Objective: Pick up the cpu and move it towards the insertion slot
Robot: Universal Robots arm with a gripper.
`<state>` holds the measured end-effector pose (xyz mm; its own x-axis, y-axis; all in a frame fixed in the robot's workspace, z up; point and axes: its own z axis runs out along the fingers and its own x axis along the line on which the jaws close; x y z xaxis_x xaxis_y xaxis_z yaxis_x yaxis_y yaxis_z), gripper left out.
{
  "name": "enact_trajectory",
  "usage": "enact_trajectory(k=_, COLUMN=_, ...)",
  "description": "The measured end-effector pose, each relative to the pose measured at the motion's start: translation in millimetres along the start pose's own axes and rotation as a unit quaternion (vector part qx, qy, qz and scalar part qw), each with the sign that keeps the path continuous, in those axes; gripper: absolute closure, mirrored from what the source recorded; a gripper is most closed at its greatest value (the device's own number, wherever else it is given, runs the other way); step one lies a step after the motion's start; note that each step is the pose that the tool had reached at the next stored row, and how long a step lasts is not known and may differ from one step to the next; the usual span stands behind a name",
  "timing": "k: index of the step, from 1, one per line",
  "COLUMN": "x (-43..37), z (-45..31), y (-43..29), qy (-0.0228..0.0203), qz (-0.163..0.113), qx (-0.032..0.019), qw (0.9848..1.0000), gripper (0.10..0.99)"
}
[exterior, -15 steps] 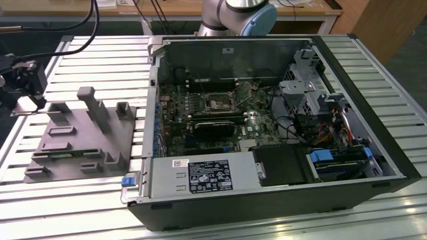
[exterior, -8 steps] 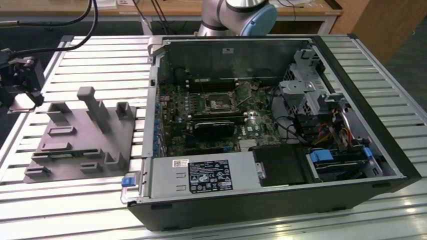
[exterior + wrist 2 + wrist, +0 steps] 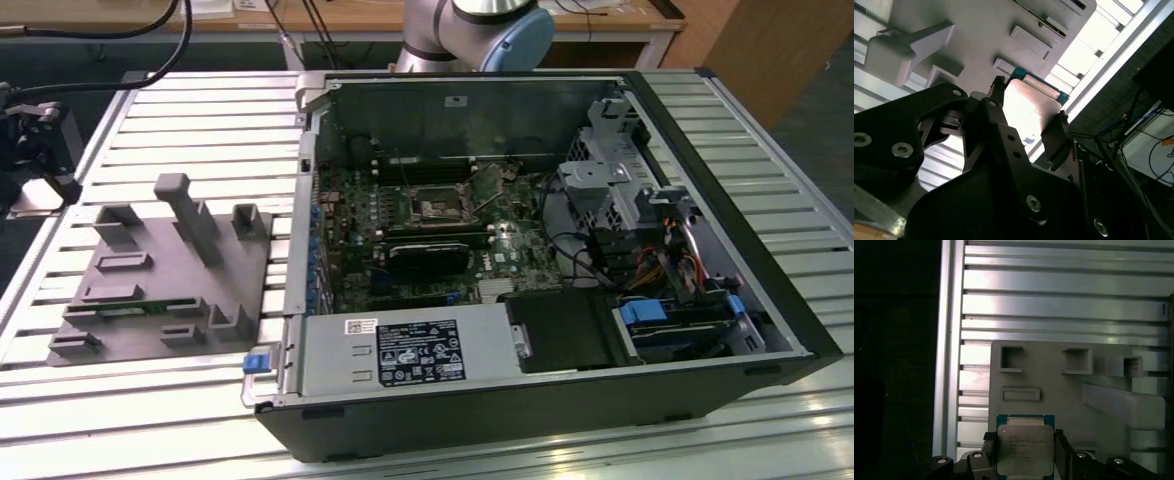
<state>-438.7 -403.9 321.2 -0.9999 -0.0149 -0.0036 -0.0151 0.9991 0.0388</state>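
Slatted metal table (image 3: 1054,305) below; claw (image 3: 1025,454) clamps the cpu (image 3: 1025,445), near grey fixture (image 3: 1054,390).

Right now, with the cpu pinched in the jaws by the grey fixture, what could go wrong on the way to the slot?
The jaws pinch the cpu by two opposite edges only, so it may tilt or slip. The insertion slot lies deep inside the computer case, past its side wall; the arm might clip that wall or the cables nearby.
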Motion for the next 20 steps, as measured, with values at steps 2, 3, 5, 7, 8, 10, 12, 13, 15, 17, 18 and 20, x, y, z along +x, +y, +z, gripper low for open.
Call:
enact_trajectory(k=2, x=0.0, z=-3.2, y=0.1, qy=0.0, qz=0.0, qx=0.0, qw=1.0, gripper=0.541)
enact_trajectory(k=3, x=0.0, z=-4.6, y=0.2, qy=0.0001, qz=0.0, qx=0.0, qw=1.0, gripper=0.541)
enact_trajectory(k=5, x=0.0, z=-7.4, y=0.3, qy=0.0, qz=0.0, qx=0.0, qw=1.0, gripper=0.541)
enact_trajectory(k=7, x=0.0, z=-10.8, y=0.5, qy=0.0, qz=0.0, qx=0.0, qw=1.0, gripper=0.541)
enact_trajectory(k=8, x=-0.1, z=-13.2, y=0.7, qy=0.0, qz=0.0, qx=0.0, qw=1.0, gripper=0.541)
enact_trajectory(k=10, x=-0.1, z=-18.1, y=1.0, qy=0.0, qz=0.0, qx=0.0, qw=1.0, gripper=0.541)
enact_trajectory(k=12, x=-0.1, z=-22.5, y=1.2, qy=0.0, qz=0.0, qx=0.0, qw=1.0, gripper=0.541)
enact_trajectory(k=13, x=-0.1, z=-24.8, y=1.4, qy=0.0, qz=0.0, qx=0.0, qw=1.0, gripper=0.541)
enact_trajectory(k=15, x=-0.1, z=-28.8, y=1.6, qy=0.0001, qz=0.0, qx=0.0, qw=1.0, gripper=0.541)
enact_trajectory(k=17, x=-0.1, z=-32.8, y=2.0, qy=0.0, qz=0.0, qx=0.0, qw=1.0, gripper=0.541)
enact_trajectory(k=18, x=-0.1, z=-34.5, y=2.1, qy=0.0, qz=0.0, qx=0.0, qw=1.0, gripper=0.541)
enact_trajectory(k=20, x=-0.1, z=-38.6, y=2.4, qy=0.0, qz=0.001, qx=0.0, qw=1.0, gripper=0.541)
